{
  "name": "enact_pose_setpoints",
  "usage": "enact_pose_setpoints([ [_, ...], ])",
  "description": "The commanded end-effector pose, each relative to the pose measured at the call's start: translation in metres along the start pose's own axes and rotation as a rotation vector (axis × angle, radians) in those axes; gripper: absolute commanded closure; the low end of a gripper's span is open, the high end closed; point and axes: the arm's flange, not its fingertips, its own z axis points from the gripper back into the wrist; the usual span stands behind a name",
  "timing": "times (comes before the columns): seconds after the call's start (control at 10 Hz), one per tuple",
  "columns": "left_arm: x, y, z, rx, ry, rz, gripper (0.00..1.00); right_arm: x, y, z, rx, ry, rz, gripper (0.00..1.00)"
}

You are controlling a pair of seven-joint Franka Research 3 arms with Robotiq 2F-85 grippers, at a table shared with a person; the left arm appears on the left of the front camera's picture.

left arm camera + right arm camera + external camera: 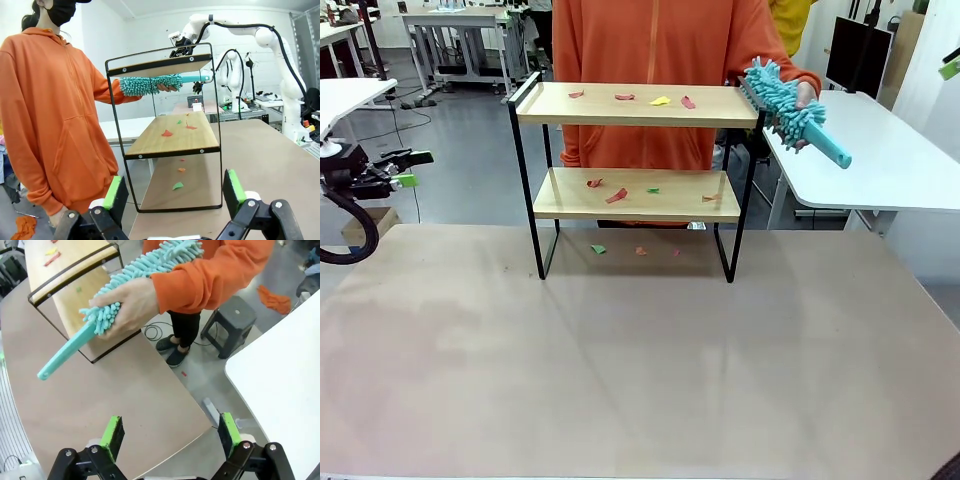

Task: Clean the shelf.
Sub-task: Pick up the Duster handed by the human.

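The shelf stands at the table's far side, its two wooden boards in a black frame. Small coloured paper scraps lie on the top board, on the lower board and on the table beneath. A person in an orange hoodie stands behind it and holds a teal fluffy duster at the shelf's right end, handle pointing away from the shelf. My left gripper hovers open off the table's left edge, facing the shelf. My right gripper is open, empty and high up, off to the right of the duster's handle.
The wide beige table stretches bare in front of the shelf. A white table stands to the right and another at the far left. A dark stool sits on the floor by the person's feet.
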Motion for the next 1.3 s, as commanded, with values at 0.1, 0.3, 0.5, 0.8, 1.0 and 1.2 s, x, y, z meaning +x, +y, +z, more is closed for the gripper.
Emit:
enact_pose_setpoints([
  [0.1, 0.001, 0.000, 0.000, -0.001, 0.004, -0.015, 0.00, 0.047, 0.096, 0.004, -0.192, 0.025, -0.165, 0.00],
  [0.3, 0.001, 0.000, 0.000, -0.001, 0.004, -0.015, 0.00, 0.071, 0.147, -0.001, -0.183, 0.092, -0.270, 0.00],
  [0.5, 0.001, 0.000, 0.000, -0.001, 0.004, -0.015, 0.00, 0.081, 0.202, -0.008, -0.284, 0.164, -0.386, 0.00],
  [0.8, 0.001, 0.000, 0.000, -0.001, 0.004, -0.015, 0.00, 0.070, 0.255, -0.012, -0.296, 0.141, -0.471, 0.00],
  [1.0, 0.001, 0.000, 0.000, -0.001, 0.004, -0.015, 0.00, 0.055, 0.277, -0.048, -0.327, 0.137, -0.463, 0.00],
  [1.2, 0.001, 0.000, 0.000, -0.001, 0.004, -0.015, 0.00, 0.056, 0.274, -0.070, -0.275, 0.187, -0.528, 0.00],
])
